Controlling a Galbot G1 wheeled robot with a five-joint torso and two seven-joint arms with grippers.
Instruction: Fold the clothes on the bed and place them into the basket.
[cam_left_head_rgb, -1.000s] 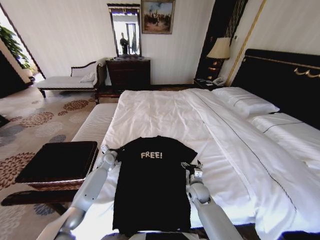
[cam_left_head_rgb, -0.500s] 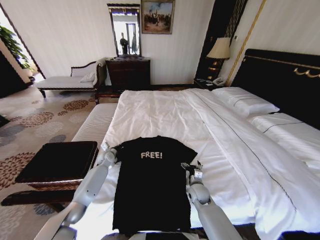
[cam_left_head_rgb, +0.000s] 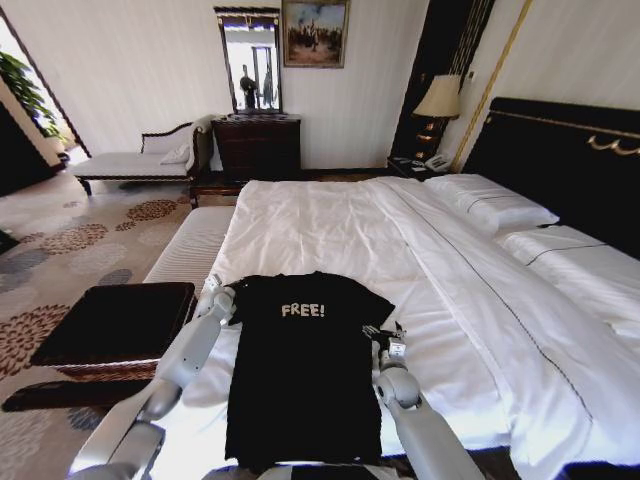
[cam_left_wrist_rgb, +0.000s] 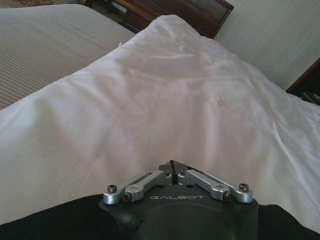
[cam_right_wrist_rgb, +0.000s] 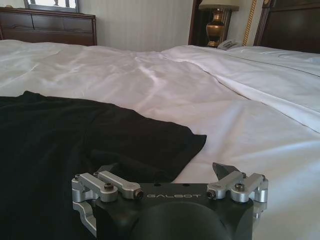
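Note:
The clothes are one black T-shirt (cam_left_head_rgb: 305, 370) with white "FREE!" lettering, lying flat near the foot of the white bed (cam_left_head_rgb: 320, 220). My left gripper (cam_left_head_rgb: 219, 298) rests at the shirt's left sleeve edge. In the left wrist view the left gripper (cam_left_wrist_rgb: 172, 166) is shut, with black cloth (cam_left_wrist_rgb: 55, 220) beneath its body; I cannot tell if cloth is pinched. My right gripper (cam_left_head_rgb: 384, 334) sits at the right sleeve. There the right gripper (cam_right_wrist_rgb: 162, 171) is open, low over the sleeve (cam_right_wrist_rgb: 150, 145). The brown wicker basket (cam_left_head_rgb: 112, 325) with a black top stands left of the bed.
A white-striped bench (cam_left_head_rgb: 190, 248) runs along the bed's left side beyond the basket. Pillows (cam_left_head_rgb: 495, 208) and a black headboard (cam_left_head_rgb: 570, 160) lie to the right. A chaise (cam_left_head_rgb: 135, 162), dresser (cam_left_head_rgb: 256, 146) and lamp (cam_left_head_rgb: 438, 98) line the far wall.
My left arm has swung its elbow outward to the left, and its gripper has crept slightly forward along the sleeve. The shirt and right arm have stayed put.

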